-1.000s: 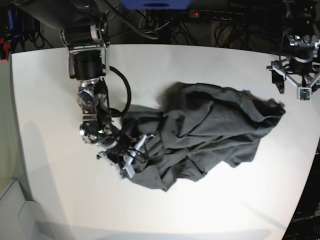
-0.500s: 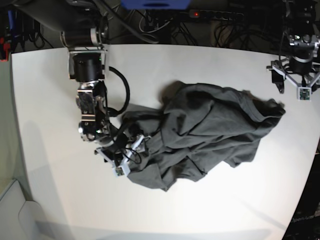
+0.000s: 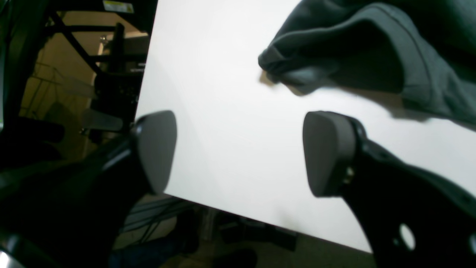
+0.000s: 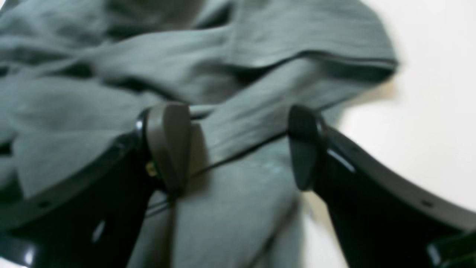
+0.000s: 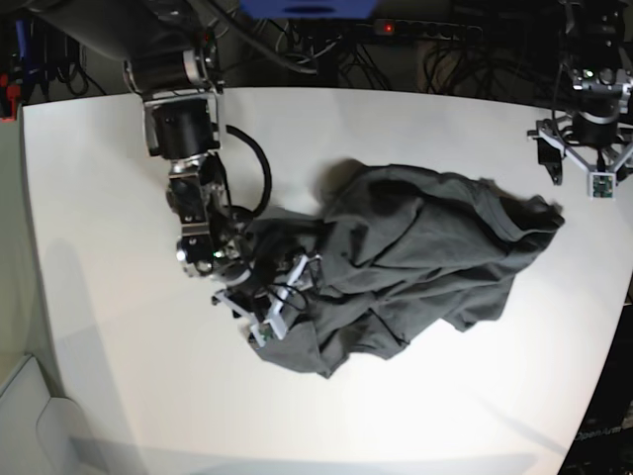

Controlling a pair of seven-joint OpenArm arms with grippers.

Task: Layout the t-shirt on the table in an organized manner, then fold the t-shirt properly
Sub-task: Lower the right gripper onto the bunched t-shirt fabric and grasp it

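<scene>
The t-shirt lies in a crumpled, wrinkly heap on the white counter, spread from about the middle toward the right side in the base view, with folds piled over one another and one rounded edge reaching out to the right. The right hand sits low over the heap's left end, and its arm comes down from the far left corner of the counter. In the right wrist view its fingers stand wide apart over a ridge of grey cloth; one pad rests against the fabric, but nothing is pinched between the two, and a bare strip of counter shows to the side. The left hand hangs at the far right corner of the counter, well apart from the shirt's nearest edge. In the left wrist view its fingers are spread wide with only bare counter between them, and a hemmed fold of the shirt lies beyond the fingertips, not touching them.
</scene>
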